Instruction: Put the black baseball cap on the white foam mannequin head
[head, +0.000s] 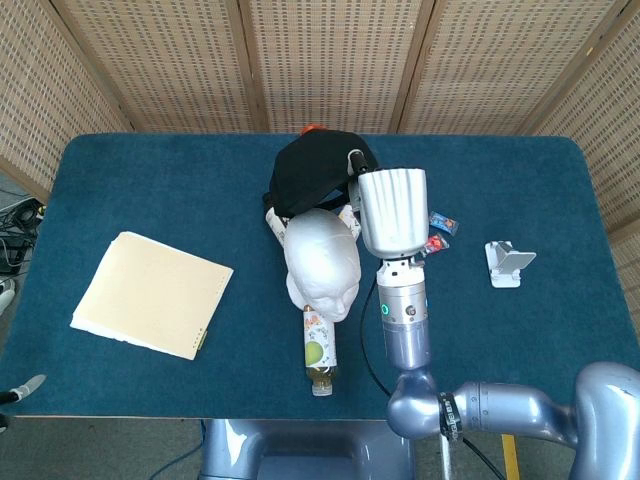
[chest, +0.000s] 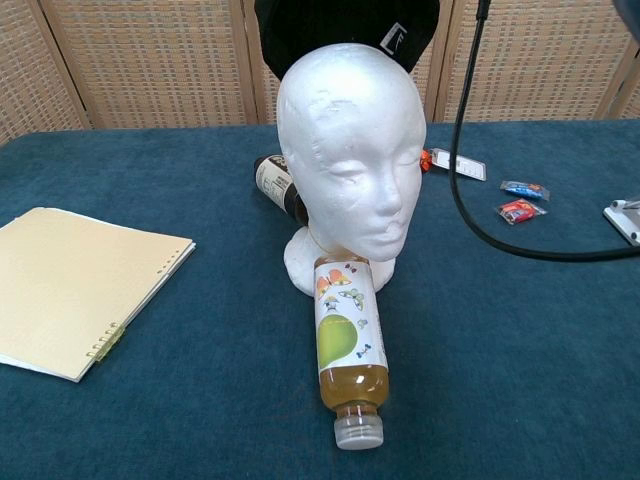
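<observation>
The white foam mannequin head (head: 323, 260) (chest: 350, 150) stands upright mid-table, facing the front edge. The black baseball cap (head: 312, 175) (chest: 345, 28) hangs just behind and above its crown, and its lower edge overlaps the top of the head in the chest view. My right hand (head: 354, 160) grips the cap at its right side, and the forearm (head: 392, 210) hides most of the hand. A small grey tip (head: 25, 391) at the bottom left edge may be my left hand; its pose does not show.
A juice bottle (chest: 348, 350) lies in front of the head's base, and a dark bottle (chest: 278, 185) lies behind it. A tan notebook (chest: 70, 290) is at the left. Candy wrappers (chest: 520, 208) and a white stand (head: 505, 262) are at the right. A black cable (chest: 480, 210) hangs over the right side.
</observation>
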